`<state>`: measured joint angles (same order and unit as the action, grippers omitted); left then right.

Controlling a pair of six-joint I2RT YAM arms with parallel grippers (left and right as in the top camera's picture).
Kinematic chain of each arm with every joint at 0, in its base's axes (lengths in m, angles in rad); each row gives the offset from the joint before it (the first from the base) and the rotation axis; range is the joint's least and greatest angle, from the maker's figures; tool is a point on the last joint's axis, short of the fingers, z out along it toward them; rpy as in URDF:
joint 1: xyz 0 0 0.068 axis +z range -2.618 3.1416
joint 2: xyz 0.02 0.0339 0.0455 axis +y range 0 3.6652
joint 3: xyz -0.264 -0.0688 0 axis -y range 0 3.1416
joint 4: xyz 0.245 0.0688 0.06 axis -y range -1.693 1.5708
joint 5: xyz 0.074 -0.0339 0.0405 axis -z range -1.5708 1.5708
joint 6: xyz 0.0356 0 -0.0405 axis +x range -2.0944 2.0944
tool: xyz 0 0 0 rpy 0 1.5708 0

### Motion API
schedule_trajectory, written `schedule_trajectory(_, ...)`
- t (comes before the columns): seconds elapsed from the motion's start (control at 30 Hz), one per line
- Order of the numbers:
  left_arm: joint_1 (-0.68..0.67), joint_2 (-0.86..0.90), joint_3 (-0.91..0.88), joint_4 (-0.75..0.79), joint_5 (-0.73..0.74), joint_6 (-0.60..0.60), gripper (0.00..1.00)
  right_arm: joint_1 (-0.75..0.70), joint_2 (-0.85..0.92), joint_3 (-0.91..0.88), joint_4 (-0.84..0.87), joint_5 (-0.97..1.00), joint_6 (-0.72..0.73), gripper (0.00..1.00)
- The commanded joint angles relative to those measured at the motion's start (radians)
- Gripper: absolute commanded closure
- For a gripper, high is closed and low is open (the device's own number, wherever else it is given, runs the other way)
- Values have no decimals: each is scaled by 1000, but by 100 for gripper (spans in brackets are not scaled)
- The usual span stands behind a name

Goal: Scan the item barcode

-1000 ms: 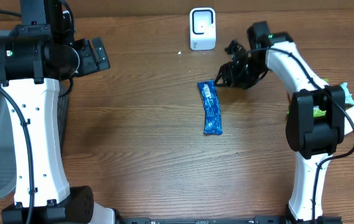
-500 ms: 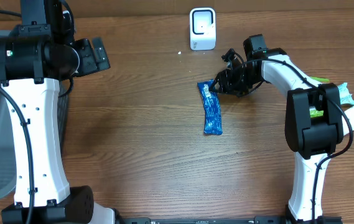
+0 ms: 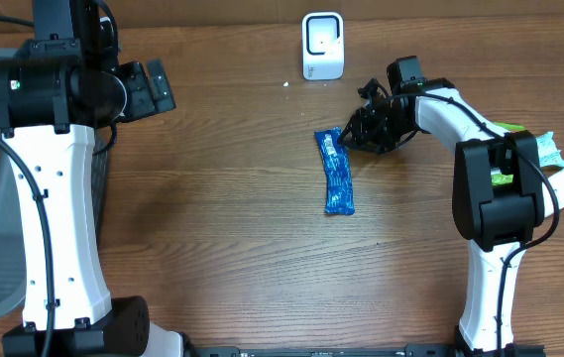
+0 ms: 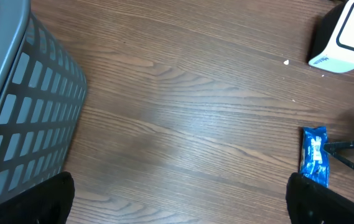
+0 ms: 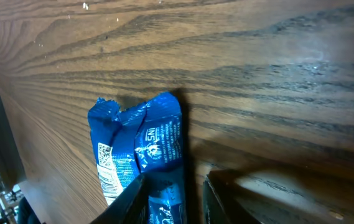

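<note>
The packet is a long, narrow blue foil wrapper with crimped, ragged ends, lying flat on the table. From the right wrist, its near end shows white lettering down the middle and a white printed patch on 1 edge; the print is too small to read.

The right pincer is down at the packet's scanner-side end, its 2 fingers straddling 1 long edge. They stand narrowed but not closed: 1 finger is over the wrapper, and a sliver of wood shows between the wrapper and the other finger. Nothing is lifted.

The white scanner stands near this pincer, just beyond it toward the table's far edge, with bare wood between them. Behind the pincer, past its own arm, a few small items sit at the table's right edge. The rest of the packet runs away from the fingertips toward the table's open middle.

The left pincer hangs wide open and empty, well apart from the packet. A grey mesh basket stands close beside it at the table's left edge, with broad bare wood ahead.
</note>
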<state>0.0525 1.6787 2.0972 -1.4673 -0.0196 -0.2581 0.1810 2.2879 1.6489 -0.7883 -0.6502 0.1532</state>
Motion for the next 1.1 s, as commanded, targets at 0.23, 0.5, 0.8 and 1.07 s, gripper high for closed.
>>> schedule_trajectory(0.23, -7, -3, 18, 2, -6, 11, 0, 91, 16, -48, 21, 126, 144, 68)
schedule_trajectory(0.5, -7, -3, 18, 2, -6, 11, 0, 115, 15, -61, 16, 90, 165, 58)
schedule_trajectory(0.8, -7, -3, 18, 2, -6, 11, 0, 111, 15, -61, -37, 69, 127, 59)
schedule_trajectory(1.07, -7, -3, 18, 2, -6, 11, 0, 139, 15, -78, -45, 73, 132, 59)
